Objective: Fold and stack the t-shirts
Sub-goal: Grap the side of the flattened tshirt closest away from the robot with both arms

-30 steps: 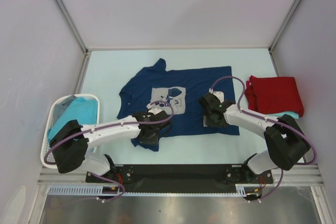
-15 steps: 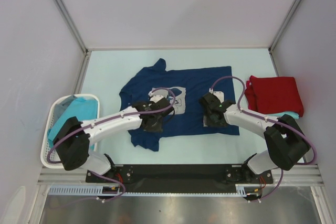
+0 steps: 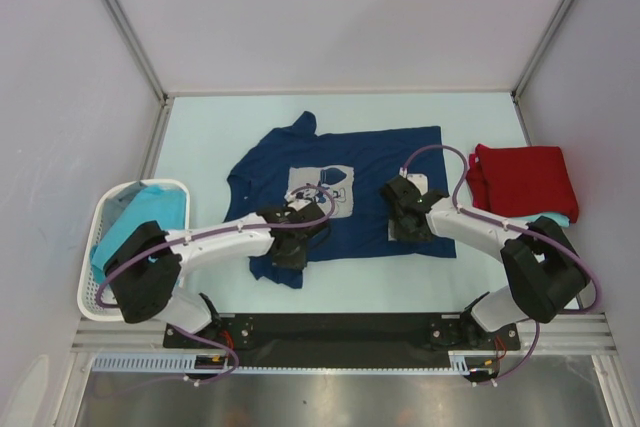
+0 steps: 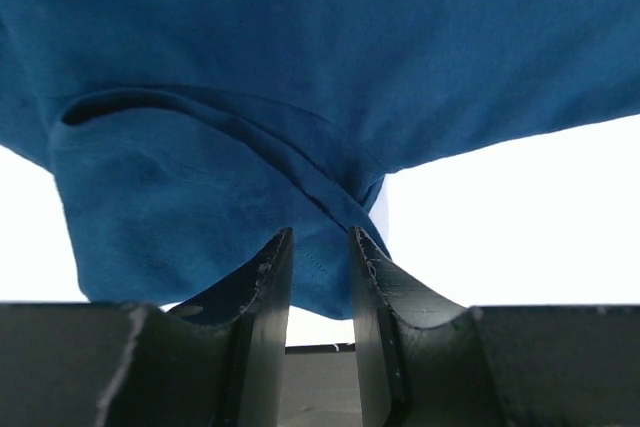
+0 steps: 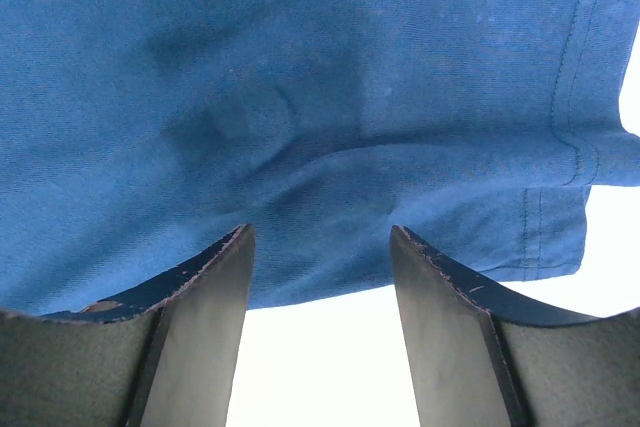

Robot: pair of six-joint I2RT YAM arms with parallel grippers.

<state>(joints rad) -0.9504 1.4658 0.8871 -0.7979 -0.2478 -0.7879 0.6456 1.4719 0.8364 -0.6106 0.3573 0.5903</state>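
A navy t-shirt (image 3: pixel 370 162) with a pale grey chest print lies spread across the middle of the table. My left gripper (image 3: pixel 297 237) is over its lower left part, jaws nearly together, just over a fold of the blue cloth (image 4: pixel 200 217), not holding it. My right gripper (image 3: pixel 400 209) stands open at the shirt's near hem; the blue cloth (image 5: pixel 330 97) lies just past its spread fingertips (image 5: pixel 320 232), with nothing between them. A folded red t-shirt (image 3: pixel 525 179) lies at the right, with a turquoise edge (image 3: pixel 560 219) showing under it.
A white perforated basket (image 3: pixel 95 292) at the near left holds a turquoise t-shirt (image 3: pixel 145 217). Walls close in the table on the left, back and right. The black base rail (image 3: pixel 340 332) runs along the near edge.
My left gripper moved empty up toward the print, then came back a little toward the near edge. The right arm has stayed put.
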